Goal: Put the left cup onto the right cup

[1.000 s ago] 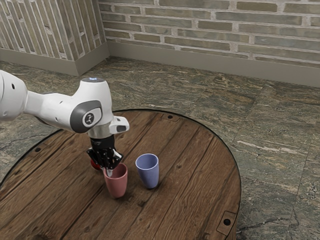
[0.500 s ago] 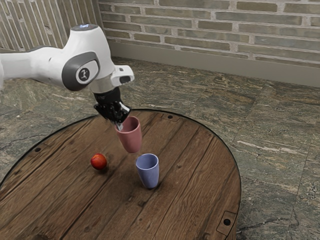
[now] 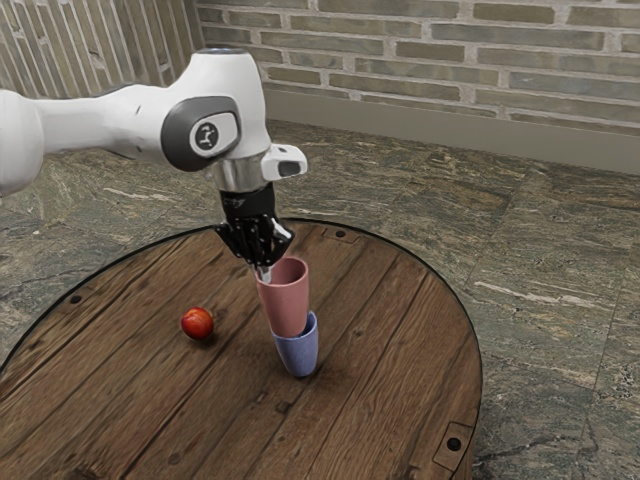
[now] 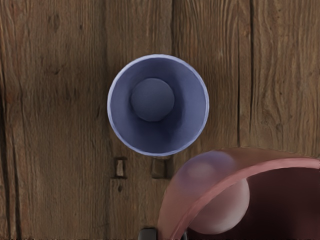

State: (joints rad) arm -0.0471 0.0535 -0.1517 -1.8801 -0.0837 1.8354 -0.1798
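The tool (image 3: 264,266) is closed on the rim of the pink cup (image 3: 285,300), holding it just above the blue cup (image 3: 299,352) on the table (image 3: 400,340).

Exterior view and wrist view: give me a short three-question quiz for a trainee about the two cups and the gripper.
1. True or false: the pink cup stands on the wooden table.
2. Multiple choice: in the wrist view, the blue cup is A) upright and empty, B) lying on its side, C) full of water.
3. Fill in: the gripper is shut on the rim of the ___ cup.

Key: 1 false, the gripper holds it in the air, over the blue cup. 2 A. 3 pink.
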